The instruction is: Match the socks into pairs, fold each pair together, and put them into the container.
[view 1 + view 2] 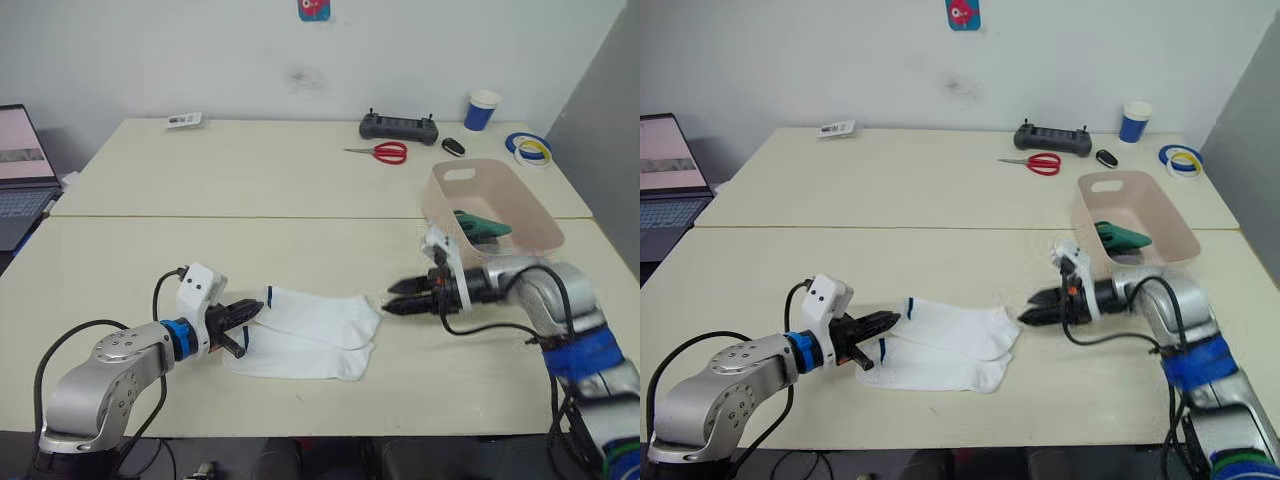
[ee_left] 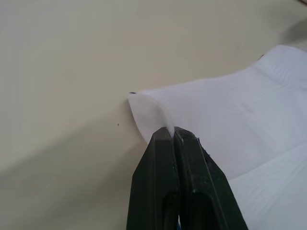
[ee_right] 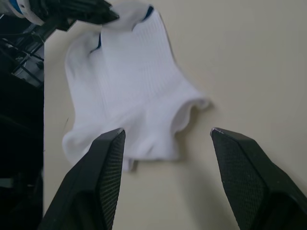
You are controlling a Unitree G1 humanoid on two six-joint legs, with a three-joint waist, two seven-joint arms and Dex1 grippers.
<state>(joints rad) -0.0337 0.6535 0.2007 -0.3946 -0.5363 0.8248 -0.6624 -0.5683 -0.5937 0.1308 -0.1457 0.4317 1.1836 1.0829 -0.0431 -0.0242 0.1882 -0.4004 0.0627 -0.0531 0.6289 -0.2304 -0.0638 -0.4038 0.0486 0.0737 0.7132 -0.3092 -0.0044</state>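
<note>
Socks dominate the near half of a cream table (image 1: 300,190): two white socks (image 1: 318,316) with small dark marks lie one overlapping the other, toes pointing right. At their left end, the left gripper (image 1: 252,311) has its black fingers pressed together on the cuff edge of the upper white sock, as the left wrist view shows up close. Just right of the toes, the right gripper (image 1: 388,303) moves low over the table with its fingers spread and nothing between them, the sock toes lying near its tips. Farther right stands the pale pink container (image 1: 492,205), holding a dark green sock (image 1: 478,224). Along the far edge sit red scissors (image 1: 381,152), a black controller (image 1: 399,126), a blue paper cup (image 1: 481,110) and tape rolls (image 1: 530,148); a laptop (image 1: 22,170) stands at far left.
</note>
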